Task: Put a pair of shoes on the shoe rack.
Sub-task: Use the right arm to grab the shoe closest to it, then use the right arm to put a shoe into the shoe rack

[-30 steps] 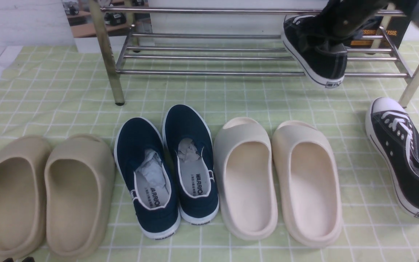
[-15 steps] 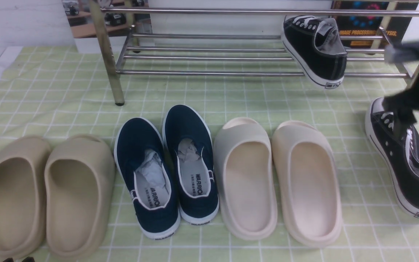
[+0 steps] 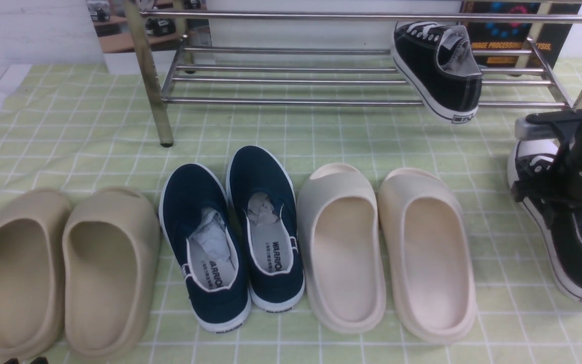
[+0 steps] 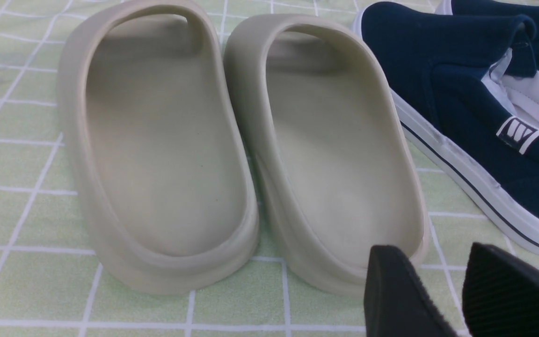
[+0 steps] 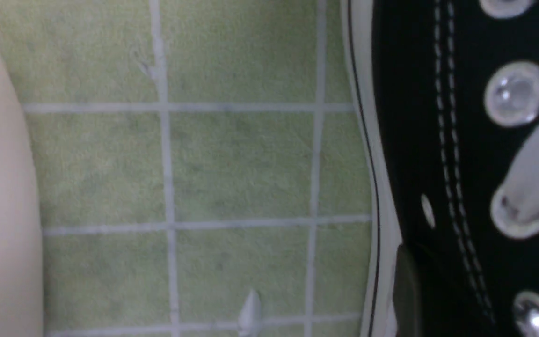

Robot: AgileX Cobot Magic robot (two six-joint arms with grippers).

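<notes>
Reaching down at the far right, the right gripper (image 3: 548, 194) sits low over the lace end of a black canvas sneaker with white laces (image 3: 581, 258) and a white rubber toe. This shoe lies flat on the green checked cloth (image 3: 321, 136), close to the right end of the wide shoe rack (image 3: 291, 101) made of shiny silver metal tubes. The arm hides the tips from the front. The right wrist view shows only the shoe's black side, its silver lace holes and a dark edge that may be 1 finger. So I cannot tell if those fingers are spread or pinching. I think the arm is there to pick this shoe up, because it is the only 1 of the pair not put away.

Its twin, the other black canvas sneaker (image 3: 440, 76), is on the low shelf of the rack, at the right end. Its toe points to the back. Its heel sticks out over the front bar and tips down a bit. Nothing holds it. The bars beside it look like the best spot for the shoe on the cloth, so the 2 sit together.

The left gripper (image 4: 438, 285) hovers low by the 2 tan foam slides (image 4: 325, 154). Its 2 black fingers are spread with nothing between them. It seems to wait out of the way, since no shoe near it is wanted. The 2 navy slip-on shoes (image 3: 260, 177) and the 2 cream foam slides (image 3: 341, 192) stand in the same row on the cloth.
</notes>
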